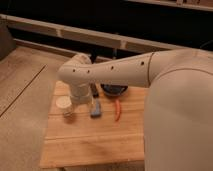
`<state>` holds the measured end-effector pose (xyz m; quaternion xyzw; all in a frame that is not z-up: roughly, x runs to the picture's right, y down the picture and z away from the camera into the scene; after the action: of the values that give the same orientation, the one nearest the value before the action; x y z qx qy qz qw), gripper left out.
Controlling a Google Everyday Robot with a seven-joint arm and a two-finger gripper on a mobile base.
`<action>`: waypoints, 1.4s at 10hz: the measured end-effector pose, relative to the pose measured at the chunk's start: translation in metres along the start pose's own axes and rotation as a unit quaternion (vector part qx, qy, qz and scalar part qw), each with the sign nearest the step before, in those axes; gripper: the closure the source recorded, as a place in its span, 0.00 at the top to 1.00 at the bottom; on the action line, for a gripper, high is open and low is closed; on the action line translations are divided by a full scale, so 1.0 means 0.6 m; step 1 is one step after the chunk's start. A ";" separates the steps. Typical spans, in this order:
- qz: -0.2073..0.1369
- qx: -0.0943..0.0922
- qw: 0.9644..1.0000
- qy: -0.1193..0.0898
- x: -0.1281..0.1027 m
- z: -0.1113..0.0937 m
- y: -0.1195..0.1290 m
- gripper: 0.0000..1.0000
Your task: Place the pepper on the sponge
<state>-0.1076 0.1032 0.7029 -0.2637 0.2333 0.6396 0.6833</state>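
A blue sponge [95,108] is seen lying on a wooden table [90,145] and is taken as the reference. The pepper [117,109], a slender red-orange one, is found on the bare wood just to the right of the sponge, lengthwise roughly parallel to it, apart from it and not on it. A white cup [65,106] is noted upright to the left of the sponge, near it but not touching. A dark bowl [114,90] is recorded behind the sponge and to its right, just beyond the far end of the pepper. The white arm [115,72] is seen crossing above and behind the sponge from the right, bending downward at its left end. The gripper [93,90] is made out only as the white end of the arm's lower segment, just left of the sponge, beside the cup. Whether it is apart or together cannot be told. Nothing is seen held in it.
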 end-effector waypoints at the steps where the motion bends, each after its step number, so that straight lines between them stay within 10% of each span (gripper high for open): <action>1: 0.000 0.000 1.000 0.000 0.000 0.000 0.000 0.65; 8: 0.000 0.002 1.000 -0.007 -0.005 -0.003 0.000 0.65; 10: -0.001 0.001 0.999 -0.049 -0.036 -0.021 0.001 0.65; 11: -0.020 -0.008 0.993 -0.117 -0.076 -0.062 0.002 0.65; 14: -0.068 -0.025 0.973 -0.217 -0.108 -0.141 0.001 0.65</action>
<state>-0.1115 -0.0015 0.6817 -0.1507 0.0445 0.6392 0.7529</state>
